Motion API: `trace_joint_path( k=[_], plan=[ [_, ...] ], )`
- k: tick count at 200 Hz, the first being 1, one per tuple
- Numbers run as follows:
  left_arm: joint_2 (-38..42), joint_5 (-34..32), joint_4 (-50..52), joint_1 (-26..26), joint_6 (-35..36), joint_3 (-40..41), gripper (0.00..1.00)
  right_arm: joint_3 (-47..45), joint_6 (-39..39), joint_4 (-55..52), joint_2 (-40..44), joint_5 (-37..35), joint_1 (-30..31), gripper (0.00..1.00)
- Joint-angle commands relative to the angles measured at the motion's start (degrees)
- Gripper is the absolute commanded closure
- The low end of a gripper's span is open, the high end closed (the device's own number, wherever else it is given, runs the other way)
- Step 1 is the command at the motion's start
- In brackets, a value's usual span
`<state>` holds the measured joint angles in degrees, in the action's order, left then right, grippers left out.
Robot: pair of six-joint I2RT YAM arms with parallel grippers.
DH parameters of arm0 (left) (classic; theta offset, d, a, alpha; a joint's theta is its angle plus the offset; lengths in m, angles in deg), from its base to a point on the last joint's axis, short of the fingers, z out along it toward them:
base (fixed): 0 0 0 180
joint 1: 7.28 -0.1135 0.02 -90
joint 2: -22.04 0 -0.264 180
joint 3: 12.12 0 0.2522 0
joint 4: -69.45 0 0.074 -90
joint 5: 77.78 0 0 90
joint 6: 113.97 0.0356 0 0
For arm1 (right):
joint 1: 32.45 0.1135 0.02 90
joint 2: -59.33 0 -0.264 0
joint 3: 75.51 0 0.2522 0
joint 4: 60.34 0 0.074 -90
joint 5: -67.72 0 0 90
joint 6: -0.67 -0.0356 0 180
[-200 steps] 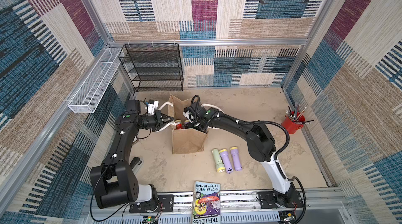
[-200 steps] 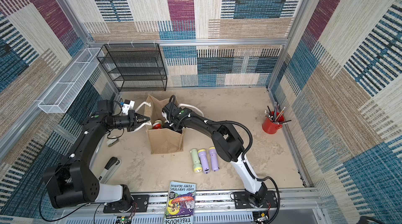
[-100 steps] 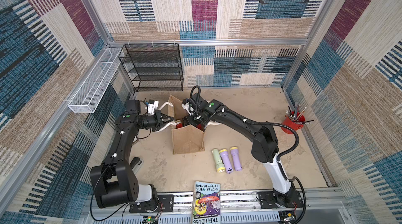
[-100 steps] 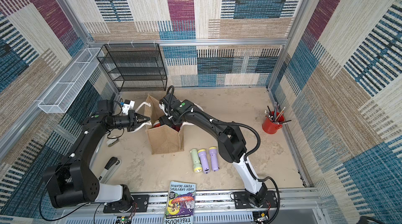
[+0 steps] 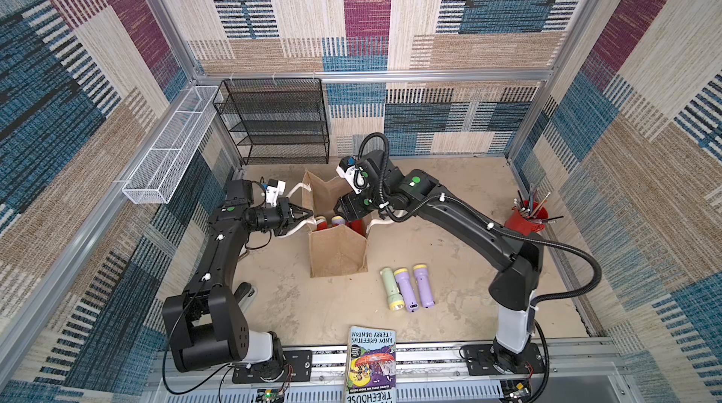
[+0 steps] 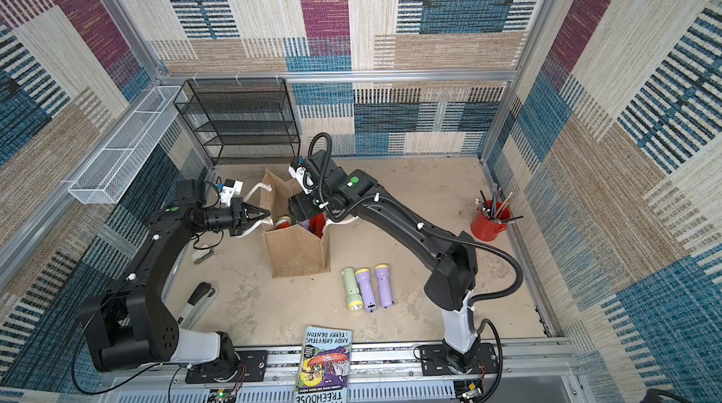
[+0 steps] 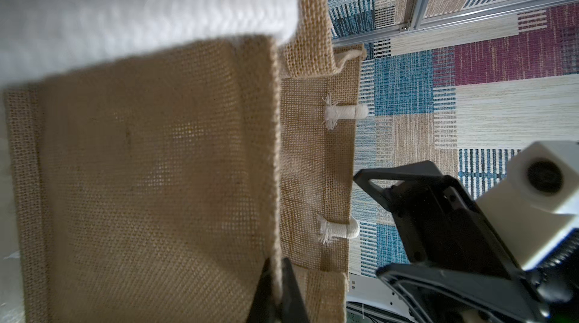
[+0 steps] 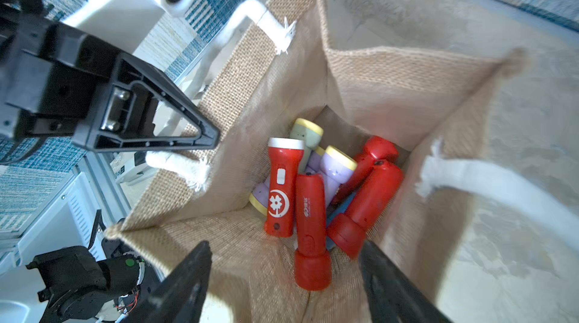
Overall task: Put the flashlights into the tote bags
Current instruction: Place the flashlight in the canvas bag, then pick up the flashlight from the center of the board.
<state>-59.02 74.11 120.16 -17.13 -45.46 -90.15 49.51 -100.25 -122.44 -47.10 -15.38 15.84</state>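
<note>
The tan burlap tote bag (image 5: 338, 250) (image 6: 297, 252) stands open mid-floor. My left gripper (image 5: 308, 212) (image 7: 277, 274) is shut on its left rim, with the burlap edge (image 7: 275, 180) pinched between the jaws. My right gripper (image 5: 347, 211) (image 8: 283, 246) hovers over the bag's mouth, open and holding nothing. Inside lie several flashlights: red ones (image 8: 283, 186) (image 8: 310, 227) (image 8: 366, 199), a lilac one (image 8: 335, 164) and a pale green one (image 8: 305, 132). On the floor right of the bag lie a pale green flashlight (image 5: 390, 283) and two lilac ones (image 5: 404, 289) (image 5: 422, 285).
A black wire-mesh rack (image 5: 279, 123) stands against the back wall and a white wire basket (image 5: 172, 147) hangs on the left wall. A red pot of pens (image 5: 527, 217) sits far right. A book (image 5: 371, 366) lies on the front rail.
My right gripper has lifted from down in the bag to above its mouth. The left gripper keeps its hold on the rim, and the bag has not moved.
</note>
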Motion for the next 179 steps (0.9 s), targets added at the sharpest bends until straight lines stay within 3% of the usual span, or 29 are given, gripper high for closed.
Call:
trace_joint_path(
  k=[1, 51, 92, 179],
  plan=[
    [0.1, 1.5, -1.1, 0.0, -0.8, 0.1, 1.00, -5.5, -3.0, 3.2, 6.2, -6.9, -0.2, 0.24],
    [0.2, 1.4, -1.1, 0.1, -0.7, -0.1, 1.00, -25.1, -10.4, 6.6, 24.8, -8.8, -5.0, 0.23],
    [0.0, 1.0, -1.2, 0.2, -0.8, 0.0, 1.00, -41.6, -18.5, 2.8, 37.0, -7.7, -11.2, 0.21],
    [-0.4, 0.7, -1.1, 0.4, -0.9, -0.2, 1.00, -63.6, -29.3, -2.3, 45.4, -1.1, -12.4, 0.22]
  ],
)
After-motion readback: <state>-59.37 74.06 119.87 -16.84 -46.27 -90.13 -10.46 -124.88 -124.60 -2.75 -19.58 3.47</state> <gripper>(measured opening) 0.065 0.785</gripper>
